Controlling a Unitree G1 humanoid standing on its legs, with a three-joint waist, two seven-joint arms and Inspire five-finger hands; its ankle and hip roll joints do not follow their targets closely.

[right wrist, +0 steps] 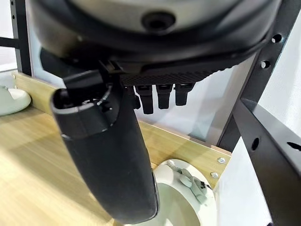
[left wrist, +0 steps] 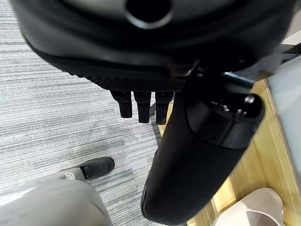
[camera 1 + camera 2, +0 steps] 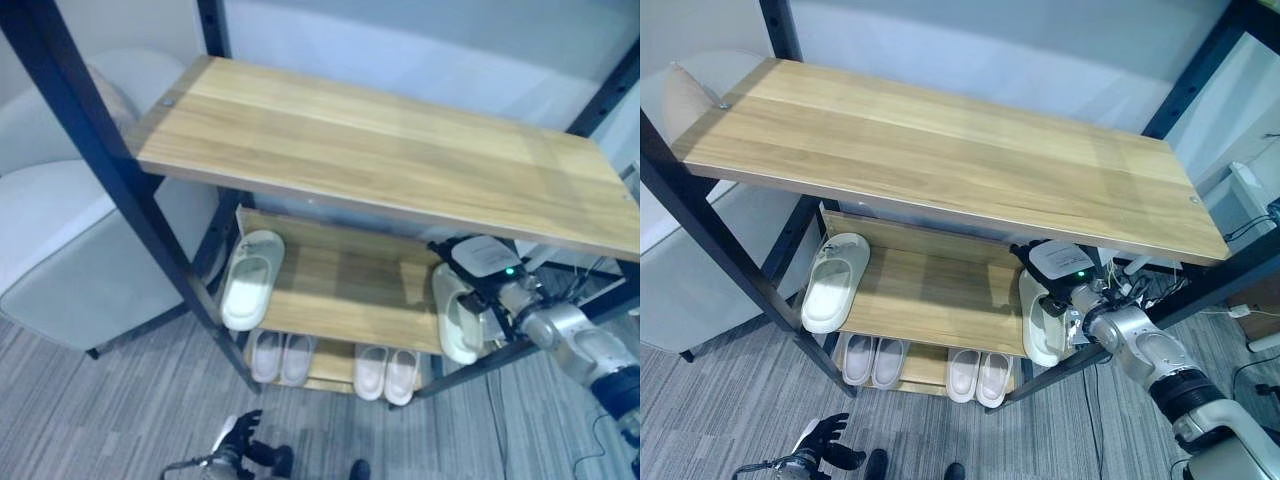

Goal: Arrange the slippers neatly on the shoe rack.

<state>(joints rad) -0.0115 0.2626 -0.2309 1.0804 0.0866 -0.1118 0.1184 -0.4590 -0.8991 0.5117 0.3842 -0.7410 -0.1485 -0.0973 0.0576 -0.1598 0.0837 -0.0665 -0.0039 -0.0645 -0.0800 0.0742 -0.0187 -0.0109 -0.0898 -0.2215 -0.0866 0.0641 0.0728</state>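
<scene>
Two white slippers lie far apart on the rack's middle shelf (image 3: 350, 290): one slipper at the left end (image 3: 250, 278), heel over the front edge, and one at the right end (image 3: 456, 318). My right hand (image 3: 1068, 305) reaches in under the top shelf and hovers just over the right slipper (image 1: 181, 200), fingers (image 1: 160, 96) straight, open, holding nothing. On the bottom shelf stand two neat pairs, a left pair (image 3: 281, 357) and a right pair (image 3: 388, 373). My left hand (image 3: 238, 438) hangs low over the carpet in front of the rack, open and empty, fingers (image 2: 141, 106) straight.
The wooden top shelf (image 3: 380, 150) overhangs the middle one. Black steel posts stand at the corners, one at front left (image 3: 130, 190) and one beside my right hand (image 1: 263, 141). A grey upholstered seat (image 3: 60, 240) stands left of the rack. Grey carpet (image 3: 120, 400) covers the floor.
</scene>
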